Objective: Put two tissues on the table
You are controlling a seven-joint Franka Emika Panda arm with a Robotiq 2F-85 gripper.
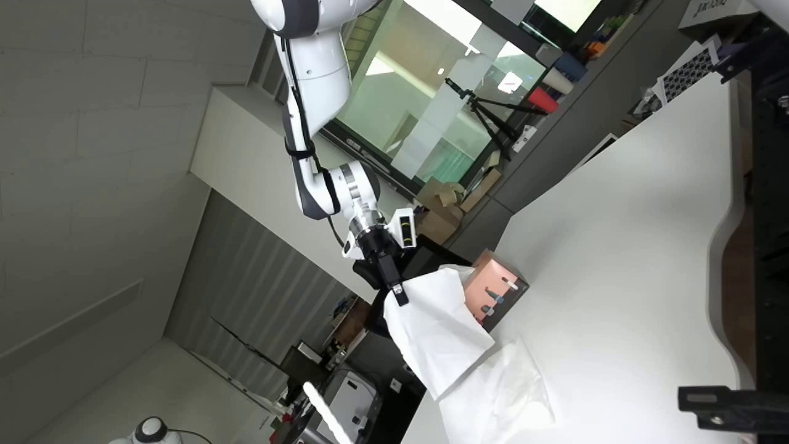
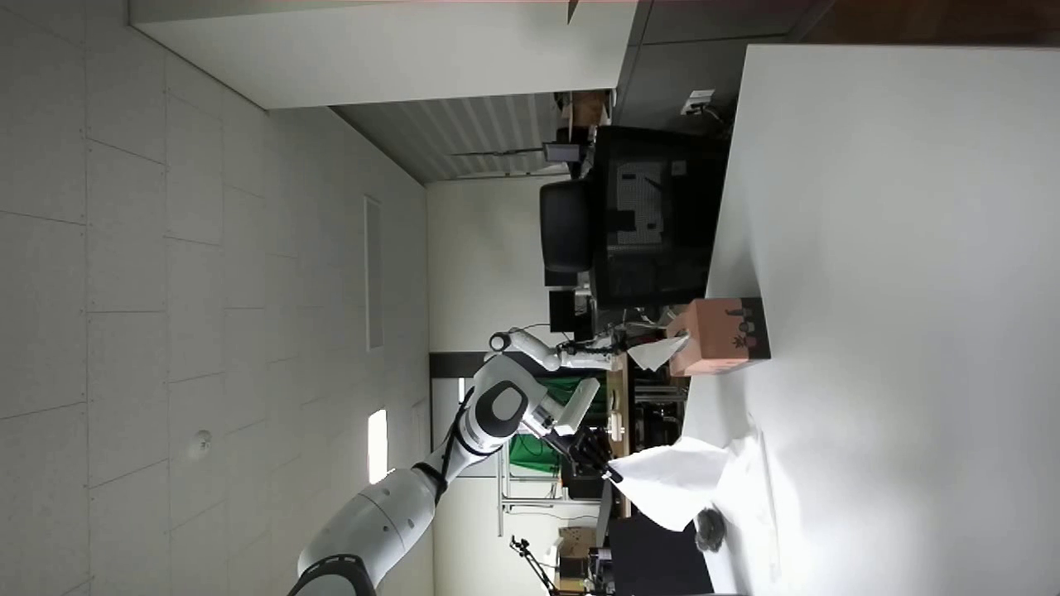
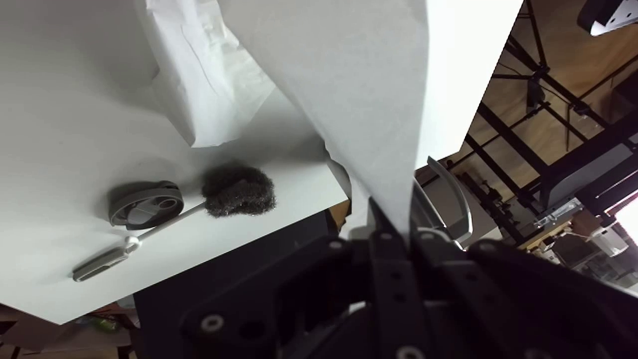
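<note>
Your black two-fingered gripper is clenched, grasping the upper end of a thin white paper tissue, with its fingertips raised above the large smooth white tabletop and near the salmon-pink rectangular box with a dark lower band. You have two loose sheets outside that box: the one in your grasp, and a crumpled white paper sheet lying on the tabletop, also near the box.

The grasped tissue hangs with its long axis slanting from your fingertips down toward the lying sheet, its lower edge pointing at the tabletop. In both exterior views the two sheets overlap, and you cannot tell whether they touch. The lying sheet is partly covered, so its long axis is unclear to you.

You have one box, standing upright on the tabletop; one white paper tuft sticks up out of its top. Three small printed plants mark its side.

Well apart from the box, your wrist view shows one dark bristly brush with a grey handle lying on the tabletop near the lying sheet, and one round grey plastic piece just beside the brush's shaft.
</note>
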